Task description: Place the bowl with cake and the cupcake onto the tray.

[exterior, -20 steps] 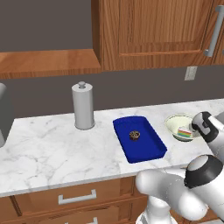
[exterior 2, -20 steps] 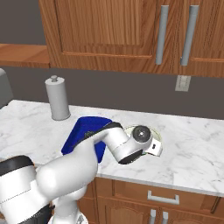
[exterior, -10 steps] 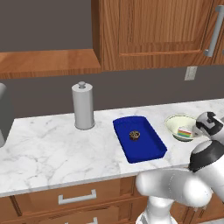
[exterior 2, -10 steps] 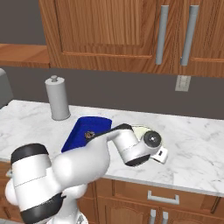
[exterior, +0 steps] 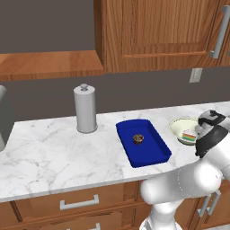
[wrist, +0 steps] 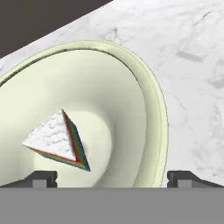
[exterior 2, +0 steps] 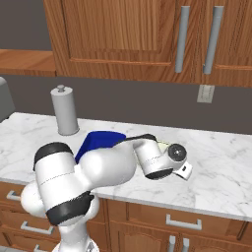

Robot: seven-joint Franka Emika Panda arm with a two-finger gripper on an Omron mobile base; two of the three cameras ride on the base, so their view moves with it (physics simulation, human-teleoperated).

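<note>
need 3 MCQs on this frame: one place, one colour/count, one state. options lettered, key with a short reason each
1. Where is the cupcake?
A. in the tray
B. in the bowl
C. beside the paper towel holder

2. What colour is the top of the cake?
A. brown
B. white
C. blue

3. How do the gripper fingertips stand?
A. shut on the cupcake
B. shut on the tray rim
C. apart, low over the bowl's near rim

Key: 1 A, the left base view shows it on the blue tray floor. 2 B, the hand view shows a white top over rainbow layers. 3 C, the hand view shows one tip at each side.
</note>
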